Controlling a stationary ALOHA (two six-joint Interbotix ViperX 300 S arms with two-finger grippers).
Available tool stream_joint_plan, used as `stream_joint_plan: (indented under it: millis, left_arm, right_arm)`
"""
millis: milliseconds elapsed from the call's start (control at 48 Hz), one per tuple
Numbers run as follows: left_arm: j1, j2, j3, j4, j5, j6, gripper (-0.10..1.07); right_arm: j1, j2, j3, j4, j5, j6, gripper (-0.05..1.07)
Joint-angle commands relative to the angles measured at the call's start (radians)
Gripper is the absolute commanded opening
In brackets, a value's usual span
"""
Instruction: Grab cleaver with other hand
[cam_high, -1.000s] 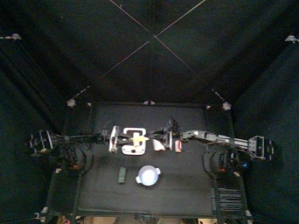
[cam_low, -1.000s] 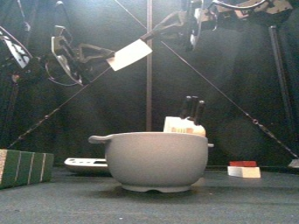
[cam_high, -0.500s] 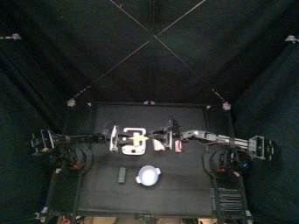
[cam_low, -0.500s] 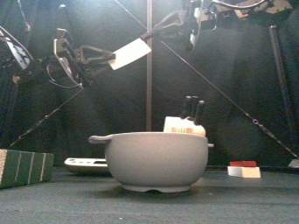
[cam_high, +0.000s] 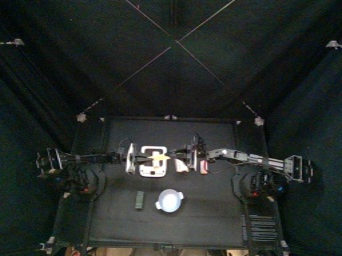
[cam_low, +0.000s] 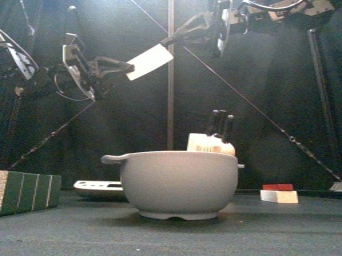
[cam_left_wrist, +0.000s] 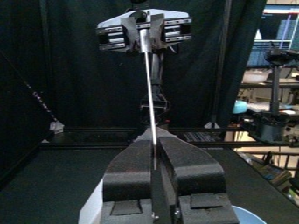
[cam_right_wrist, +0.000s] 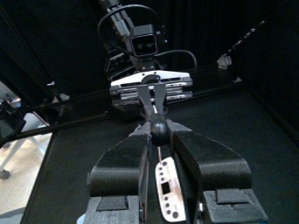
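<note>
i see both arms up above the table (cam_high: 120, 225), meeting mid-air. cleaver (cam_low: 150, 61) hangs tilted between them, high over the white scale. right gripper (cam_right_wrist: 163, 171) pinched on one end of it, jaws about half apart. left gripper (cam_left_wrist: 158, 164) has its jaws narrowed onto the thin edge of the other end, not yet closed on both sides.

A robot test pen in a lab: black curtains (cam_high: 54, 90) wall in a small black table (cam_high: 120, 215) on three sides. Past the curtains on the right stand metal equipment racks (cam_left_wrist: 271, 96).
</note>
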Motion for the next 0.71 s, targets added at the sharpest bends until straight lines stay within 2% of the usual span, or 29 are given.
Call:
stream_joint_plan:
  millis: [0,125,500,688]
  left_arm:
    - [0.008,-0.008,-0.011,-0.008,-0.009,0.006,0.26]
    - [0.02,-0.02,0.003,-0.018,-0.009,0.006,0.16]
    - [0.04,-0.031,0.023,-0.015,-0.009,0.008,0.16]
    - [0.052,-0.031,0.034,-0.017,0.002,0.009,0.16]
  right_arm:
    - [-0.003,-0.012,-0.012,0.003,-0.003,0.0,0.59]
    - [-0.003,-0.012,0.014,0.018,-0.003,0.002,0.59]
    - [-0.025,0.0,0.109,0.069,-0.002,0.005,0.59]
    - [-0.026,0.012,0.129,0.152,-0.003,0.008,0.65]
